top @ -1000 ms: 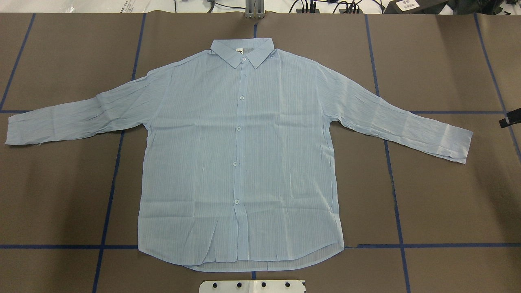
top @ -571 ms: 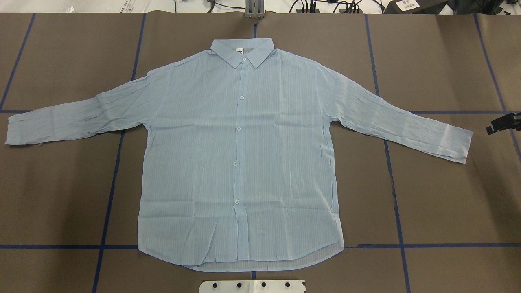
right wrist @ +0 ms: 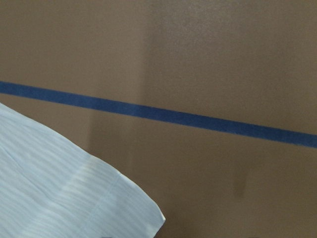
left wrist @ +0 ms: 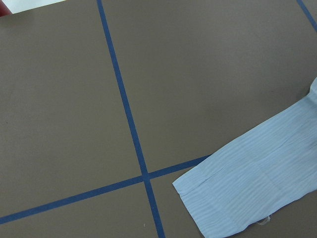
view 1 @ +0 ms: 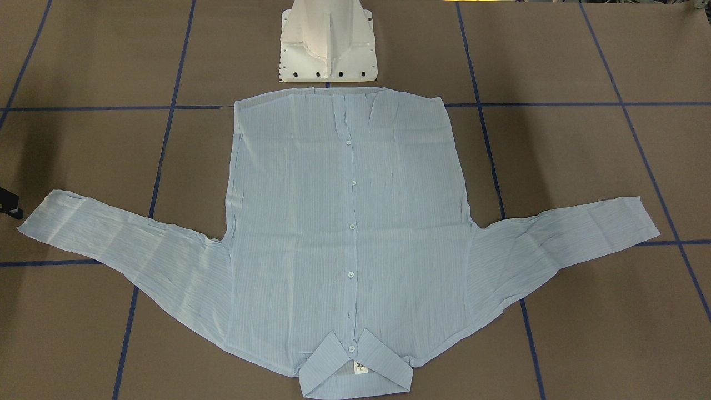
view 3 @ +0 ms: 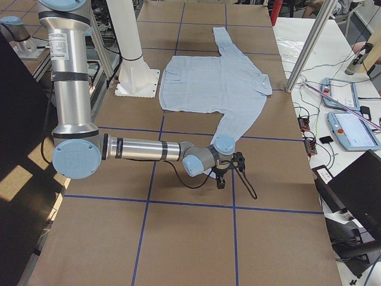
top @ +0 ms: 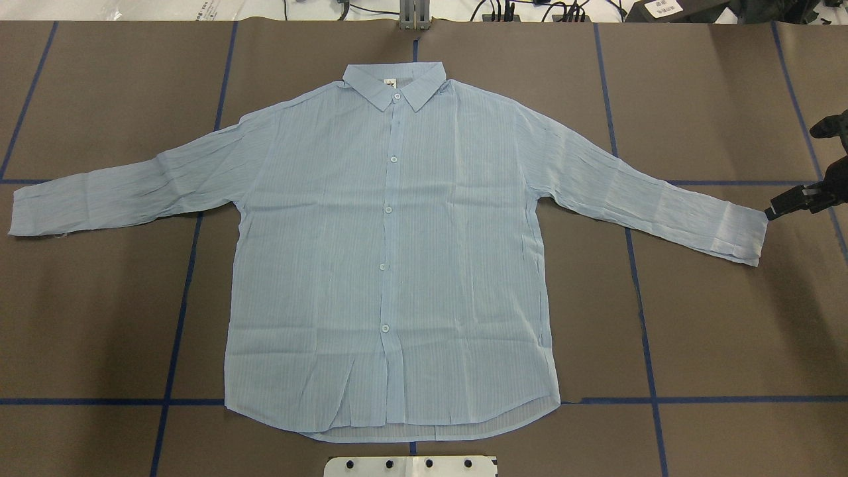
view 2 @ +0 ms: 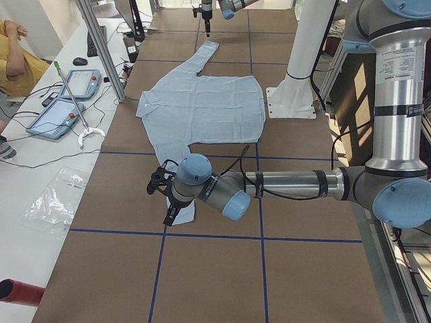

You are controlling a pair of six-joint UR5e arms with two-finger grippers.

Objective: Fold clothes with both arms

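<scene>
You've got the thin pale-blue, finely striped button-up shirt (top: 391,265) spread flat, buttons up, on the brown paper-covered table (top: 729,331) w/ blue tape grid (top: 652,400): hem just beside the white pedestal base (view 1: 328,50), collar at the far side, sleeves out wide. My read: it's laid so each arm gets one cuff, sleeves folding in first; nothing's folded yet.

The black two-finger right gripper (top: 774,211) sits at the right cuff (top: 745,235), its tip meeting the cuff corner in the overhead cam. Touching or just above, can't tell. Jaws: can't tell either, only one dark finger shape reads there.

Overhead and front cams don't show the left arm at all. Only the left side cam does: the black left gripper (view 2: 170,215) hangs over the left cuff (top: 30,211), pointing down. Its jaws are wide open. Wrist cams give close looks at each cuff lying flat, no fingers in frame, so no help on grip. Right side cam adds that the right gripper points straight down just past the sleeve end.
</scene>
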